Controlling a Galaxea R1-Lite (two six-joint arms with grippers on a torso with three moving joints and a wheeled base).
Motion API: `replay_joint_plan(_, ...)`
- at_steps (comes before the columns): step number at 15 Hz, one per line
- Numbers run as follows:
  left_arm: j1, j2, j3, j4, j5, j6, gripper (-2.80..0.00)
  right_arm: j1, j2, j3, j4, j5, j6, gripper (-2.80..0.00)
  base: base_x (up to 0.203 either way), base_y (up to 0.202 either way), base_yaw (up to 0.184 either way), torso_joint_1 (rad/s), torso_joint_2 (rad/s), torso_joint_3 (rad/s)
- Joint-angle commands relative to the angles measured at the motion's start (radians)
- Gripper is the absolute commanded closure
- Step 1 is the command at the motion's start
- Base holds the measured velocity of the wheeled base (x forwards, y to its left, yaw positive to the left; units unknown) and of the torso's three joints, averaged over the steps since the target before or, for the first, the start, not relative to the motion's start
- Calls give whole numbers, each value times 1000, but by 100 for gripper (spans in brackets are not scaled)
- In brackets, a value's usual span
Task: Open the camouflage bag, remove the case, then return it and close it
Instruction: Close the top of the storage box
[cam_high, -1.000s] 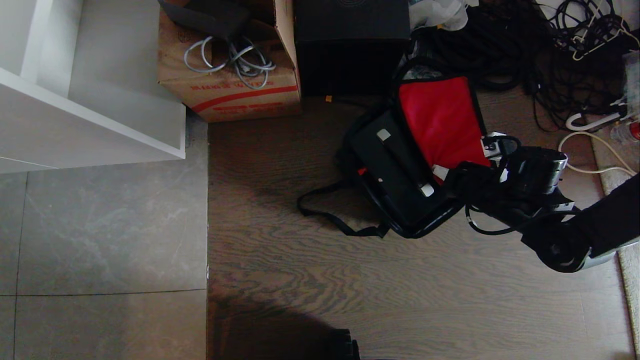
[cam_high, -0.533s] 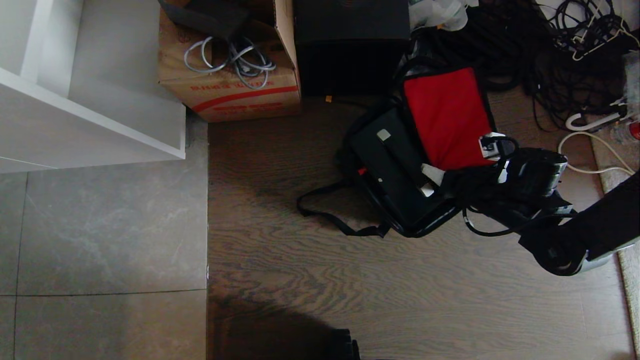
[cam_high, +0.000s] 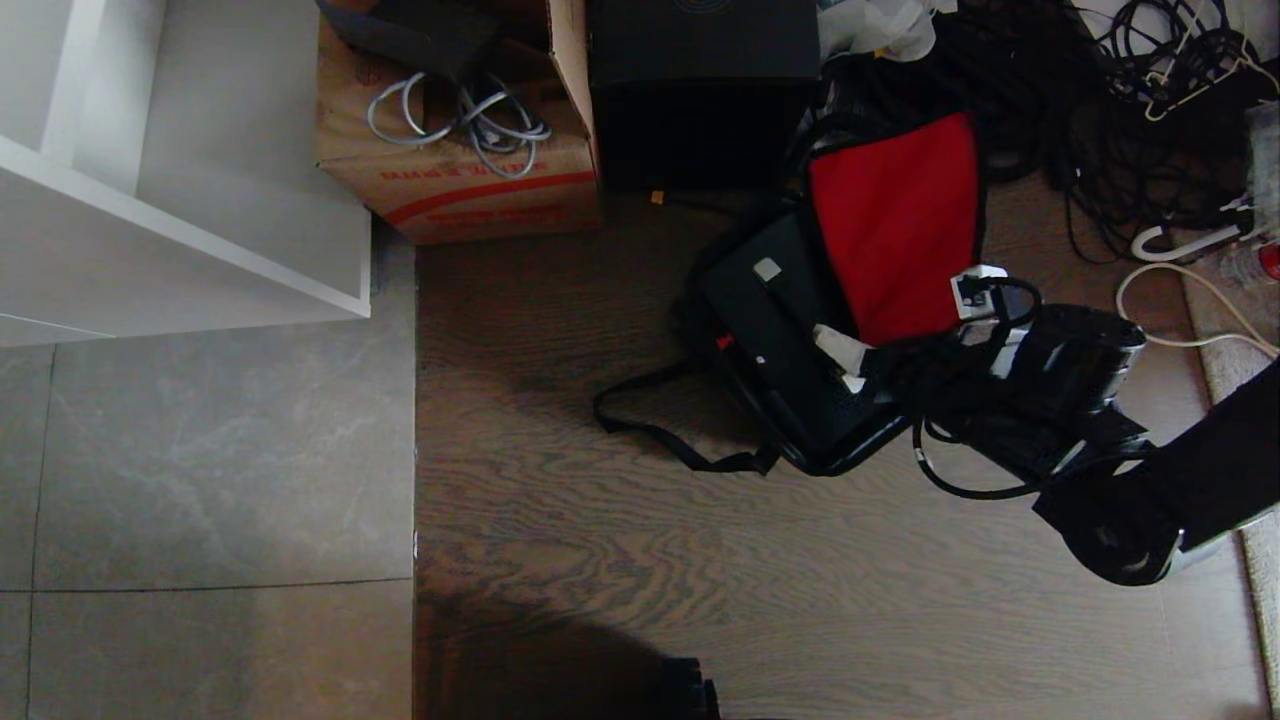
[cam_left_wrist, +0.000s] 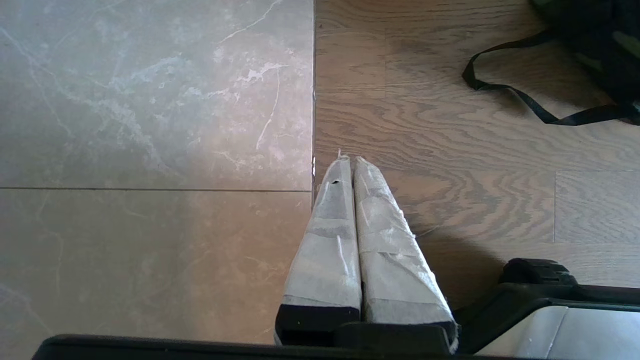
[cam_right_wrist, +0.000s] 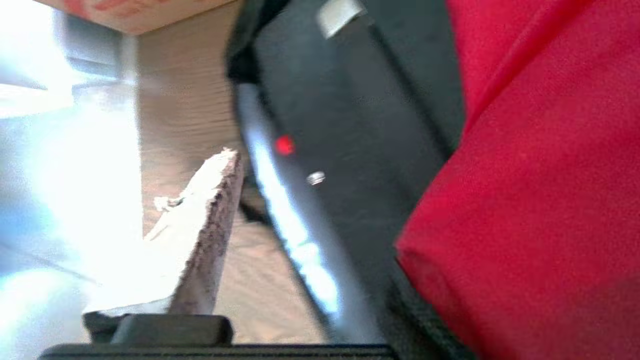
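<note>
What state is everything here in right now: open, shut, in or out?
camouflage bag: open on the floor, red-lined flap thrown back.
case: inside the bag, top showing.
right gripper: jaws apart, at the case, holding nothing.
left gripper: jaws shut, empty, above the floor.
cardboard box: open, cables inside.

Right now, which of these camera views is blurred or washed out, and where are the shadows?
Right wrist view: smeared by blur, glare whitening the floor beside the case. Head view: dim, a dark shadow at the bottom edge. Left wrist view: sharp, the left gripper casting a shadow on the wood.
</note>
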Motion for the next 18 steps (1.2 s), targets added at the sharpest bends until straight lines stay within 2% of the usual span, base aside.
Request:
replay_joint_plan(1,0,0,0,0,1,-1,0,39,-27,35,-9,3,33,-280,0,0,0,0,0,0)
replay_joint_plan(11,0,0,0,0,1,0,0,44,-110,177,122,11,53,-280,0,0,0,0,0,0)
replay_joint_plan(14,0,0,0,0,1,0,0,42,-182,163,200,57,64,-280,0,0,0,0,0,0)
replay_joint_plan(16,0,0,0,0,1,0,0,42,-186,160,252,61,76,-280,0,0,0,0,0,0)
replay_joint_plan(18,0,0,0,0,1,0,0,31,-190,162,373,60,73,-280,0,0,0,0,0,0)
